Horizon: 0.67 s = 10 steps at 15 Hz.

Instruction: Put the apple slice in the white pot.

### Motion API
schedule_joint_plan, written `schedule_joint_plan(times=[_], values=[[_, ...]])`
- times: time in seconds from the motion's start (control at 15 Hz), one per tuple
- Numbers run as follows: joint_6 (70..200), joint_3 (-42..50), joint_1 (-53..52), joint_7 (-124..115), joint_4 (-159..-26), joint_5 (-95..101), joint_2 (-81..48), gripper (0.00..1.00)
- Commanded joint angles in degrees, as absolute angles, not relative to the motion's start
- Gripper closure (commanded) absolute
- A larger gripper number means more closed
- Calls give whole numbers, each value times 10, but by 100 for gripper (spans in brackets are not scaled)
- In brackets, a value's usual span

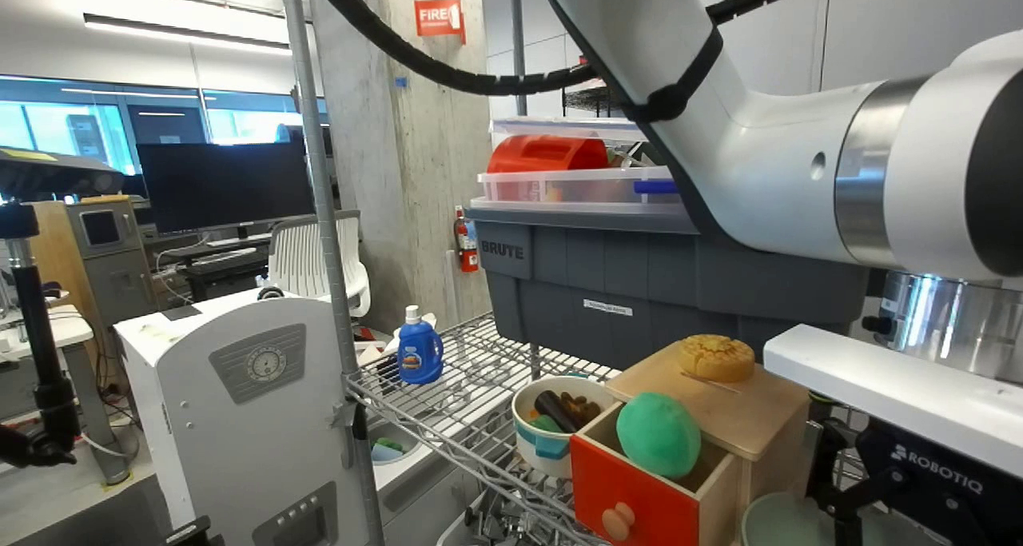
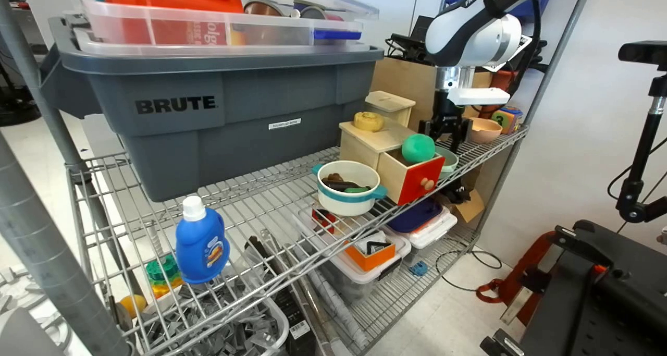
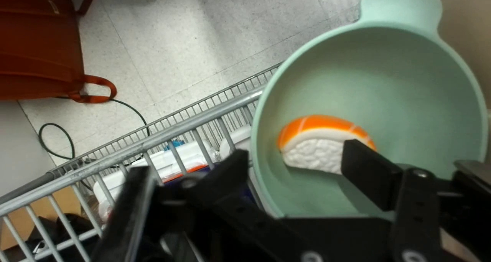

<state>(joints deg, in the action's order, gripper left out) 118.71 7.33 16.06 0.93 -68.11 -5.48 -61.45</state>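
From opposite ends of the wire shelf, both exterior views share the wooden box; the wrist view looks steeply down, close

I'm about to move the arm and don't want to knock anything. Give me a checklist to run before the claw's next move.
1. Claw open: ok, its fingers stand well apart.
2. Salmon sushi inside the pale green pot: ok.
3. Fingers off the sushi: cannot tell; one overlaps its end in the wrist view.
4. Pot on the wire shelf: ok, near its edge.
5. Red-fronted drawer pushed in: not ok, it stands open.
6. Green ball below the drawer's top edge: not ok, it sticks up above.
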Motion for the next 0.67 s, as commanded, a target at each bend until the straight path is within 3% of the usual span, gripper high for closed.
schedule_joint_plan(times=[0.0, 0.6], values=[[1181, 70, 162, 5, -662, -48, -627, 1], [1188, 68, 162, 13, -689, -50, -599, 0]])
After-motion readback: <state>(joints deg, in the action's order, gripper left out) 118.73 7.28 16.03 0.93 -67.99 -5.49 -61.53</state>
